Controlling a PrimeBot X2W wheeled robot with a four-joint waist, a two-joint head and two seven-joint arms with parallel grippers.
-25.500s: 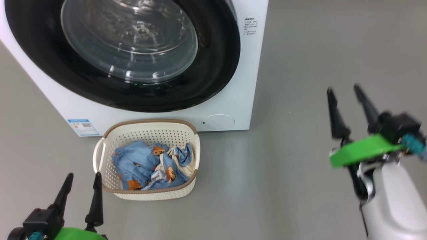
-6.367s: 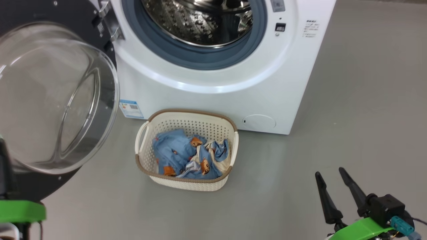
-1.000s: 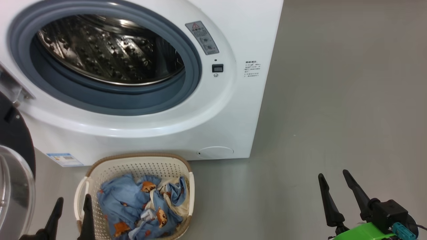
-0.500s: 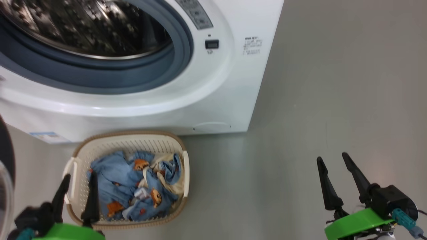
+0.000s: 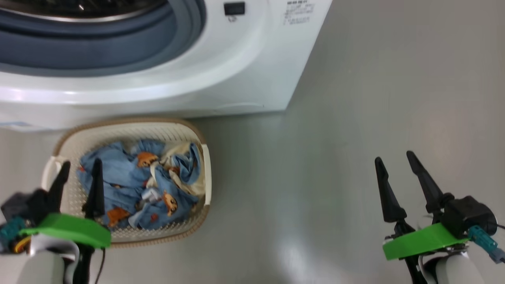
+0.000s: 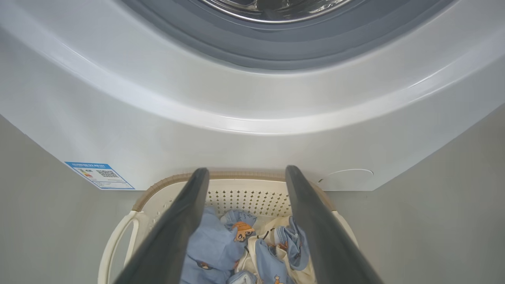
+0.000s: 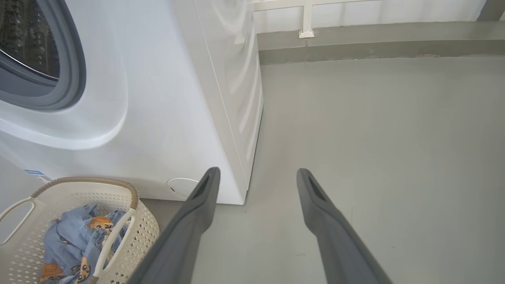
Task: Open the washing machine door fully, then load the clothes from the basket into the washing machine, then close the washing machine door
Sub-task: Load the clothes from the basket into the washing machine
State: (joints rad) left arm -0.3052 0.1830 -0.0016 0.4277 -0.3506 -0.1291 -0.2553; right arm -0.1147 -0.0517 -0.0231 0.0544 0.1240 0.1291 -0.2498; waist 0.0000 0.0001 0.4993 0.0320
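Grey, smooth floor (image 5: pixel 355 118), bare to the right of the appliance. The washing machine (image 5: pixel 236 79) fills the upper left of the head view, and its grey-blue gasket (image 5: pixel 98 51) is uncovered, so the washing machine door is judged to be off the opening; how far it has swung cannot be told. The basket (image 5: pixel 130 126) sits on the floor just in front of the machine's base, below the gasket, with the clothes (image 5: pixel 130 185) heaped inside in one loose tangle. The left gripper (image 5: pixel 81 162) hangs over the basket's left end with fingers spread wide and nothing between them; from the left wrist view the fingers frame the clothes from above. The right gripper (image 5: pixel 394 157) is likewise spread and empty, over bare floor well apart from the basket. Loading is judged not yet begun. Hazards noted: the left fingers stand close to the basket's left handle (image 5: pixel 49 169) and perforated wall, so a descent there could hook plastic instead of cloth and drag or tip the light basket. A pinch on one fold of the tangle could raise only part of it, leaving a garment trailing to drop on the floor or snag the gasket. The machine's bulging front overhangs the basket's far rim; a straight lift could strike it.
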